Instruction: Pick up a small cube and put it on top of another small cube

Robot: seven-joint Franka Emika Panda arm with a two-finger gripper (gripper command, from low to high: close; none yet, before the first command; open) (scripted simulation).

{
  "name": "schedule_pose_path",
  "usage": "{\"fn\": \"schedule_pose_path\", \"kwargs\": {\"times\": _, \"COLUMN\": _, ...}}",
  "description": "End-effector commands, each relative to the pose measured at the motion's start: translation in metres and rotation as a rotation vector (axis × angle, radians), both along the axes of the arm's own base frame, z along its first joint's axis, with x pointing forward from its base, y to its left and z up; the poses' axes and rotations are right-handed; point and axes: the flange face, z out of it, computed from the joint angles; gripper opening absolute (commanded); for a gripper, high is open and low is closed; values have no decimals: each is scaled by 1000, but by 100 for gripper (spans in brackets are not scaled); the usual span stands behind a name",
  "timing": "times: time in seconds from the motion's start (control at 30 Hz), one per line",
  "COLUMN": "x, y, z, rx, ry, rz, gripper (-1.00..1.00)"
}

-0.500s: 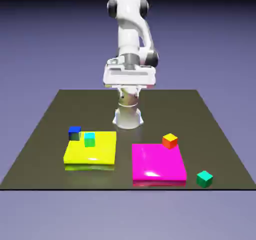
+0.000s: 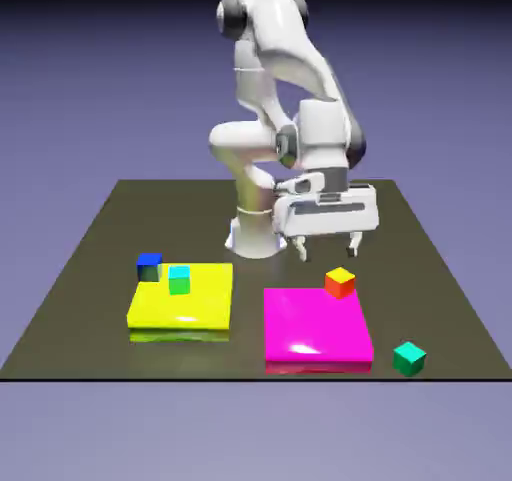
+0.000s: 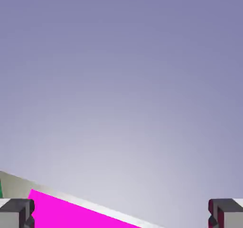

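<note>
Across the middle and lower band of the exterior view lay the dark table (image 2: 100, 229), the largest item, a trapezoid narrowing toward the top of the frame.

Arm: white, rising from the upper middle of the frame and bending down toward the centre right.

Gripper (image 2: 327, 250): at centre right, hanging above the table with fingers spread wide and nothing between them; the hand view confirmed this, its two grey fingertips (image 3: 16, 213) sitting at the far bottom corners with an empty gap.

Magenta slab (image 2: 315, 324): lower centre right, flat; a wedge of it also showed at the bottom left of the hand view.

Yellow slab (image 2: 185, 304): lower left, flat.

Orange cube (image 2: 340, 282): just below the gripper in the frame, at the magenta slab's upper right corner.

Blue cube (image 2: 149, 266): at the yellow slab's upper left corner.

Cyan-topped green cube (image 2: 179, 279): on the yellow slab, just right of the blue one.

Small cube (image 2: 408, 358): teal-green, alone on the table at lower right, just beside the magenta slab's lower right corner.

Governing relation: the small cube lay down and to the right of the gripper in the frame, well apart from it, beyond the orange cube. Being a cube, it offered no long axis. Judged: approach under way, grasp not yet begun.
</note>
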Motion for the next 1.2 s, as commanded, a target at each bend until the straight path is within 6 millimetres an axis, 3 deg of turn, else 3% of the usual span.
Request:
{"fn": "schedule_pose_path", "kwargs": {"times": 0.0, "x": 6, "y": 7, "z": -9, "rx": -8, "ry": 26, "rz": 10, "gripper": 0}}
{"fn": "schedule_pose_path", "kwargs": {"times": 0.23, "x": 24, "y": 85, "z": -79, "rx": -67, "ry": 204, "rz": 126, "gripper": 0}}
{"fn": "schedule_pose_path", "kwargs": {"times": 0.5, "x": 19, "y": 169, "z": -169, "rx": -134, "ry": 399, "rz": 242, "gripper": 0}}
{"fn": "schedule_pose_path", "kwargs": {"times": 0.57, "x": 19, "y": 169, "z": -170, "rx": -134, "ry": 400, "rz": 243, "gripper": 0}}
{"fn": "schedule_pose_path", "kwargs": {"times": 0.7, "x": 16, "y": 167, "z": -240, "rx": -134, "ry": 400, "rz": 243, "gripper": 0}}
{"fn": "schedule_pose_path", "kwargs": {"times": 0.73, "x": 16, "y": 167, "z": -240, "rx": -134, "ry": 400, "rz": 243, "gripper": -100}}
{"fn": "schedule_pose_path", "kwargs": {"times": 0.77, "x": 16, "y": 167, "z": -240, "rx": -134, "ry": 400, "rz": 243, "gripper": -100}}
{"fn": "schedule_pose_path", "kwargs": {"times": 0.9, "x": 17, "y": 169, "z": -168, "rx": -138, "ry": 399, "rz": 250, "gripper": -100}}
{"fn": "schedule_pose_path", "kwargs": {"times": 1.17, "x": -43, "y": 136, "z": -111, "rx": -239, "ry": 371, "rz": 515, "gripper": -100}}
